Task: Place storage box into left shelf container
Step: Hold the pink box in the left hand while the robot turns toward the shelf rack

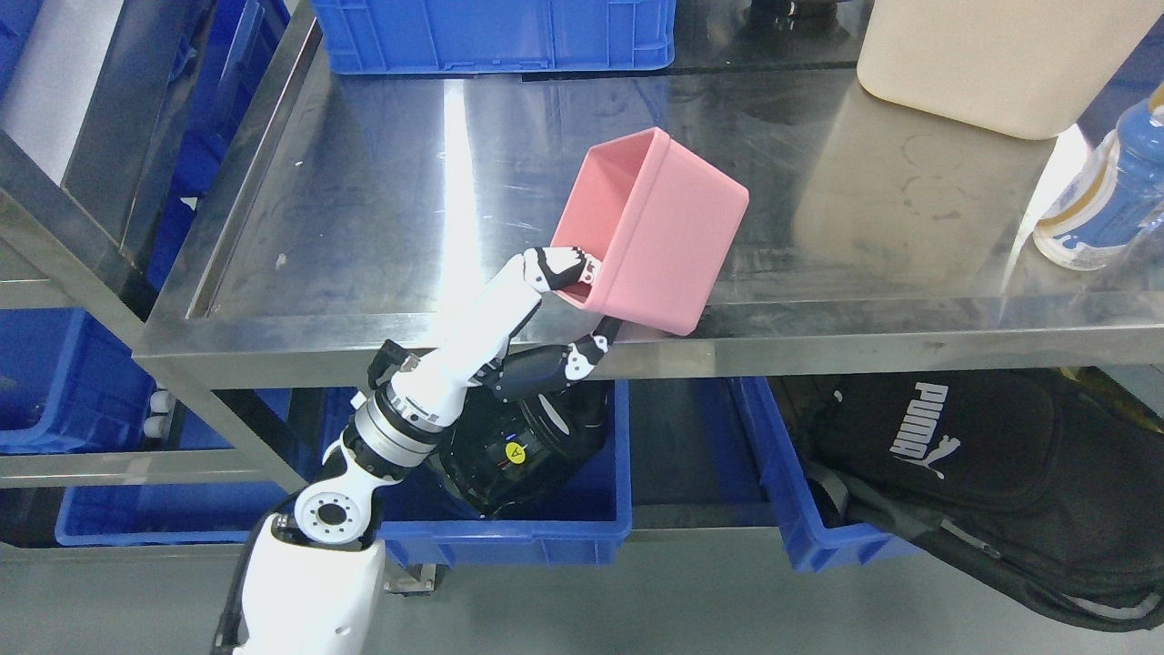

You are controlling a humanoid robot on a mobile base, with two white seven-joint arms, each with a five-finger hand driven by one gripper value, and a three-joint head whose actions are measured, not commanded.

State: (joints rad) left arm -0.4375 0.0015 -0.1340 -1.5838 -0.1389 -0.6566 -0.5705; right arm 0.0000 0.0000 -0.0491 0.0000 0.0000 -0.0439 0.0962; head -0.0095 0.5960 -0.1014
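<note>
The left hand [546, 309] has its fingers clamped on the rim of the pink storage box [659, 236], which is tilted over the steel table's [364, 209] front edge.

There is one pink plastic box [659, 232]. There are at least six blue plastic bins; one [496, 32] sits at the back of the table. There is one cream tub [991, 59], one blue bottle [1105, 196] and one black bag [991, 473].
</note>
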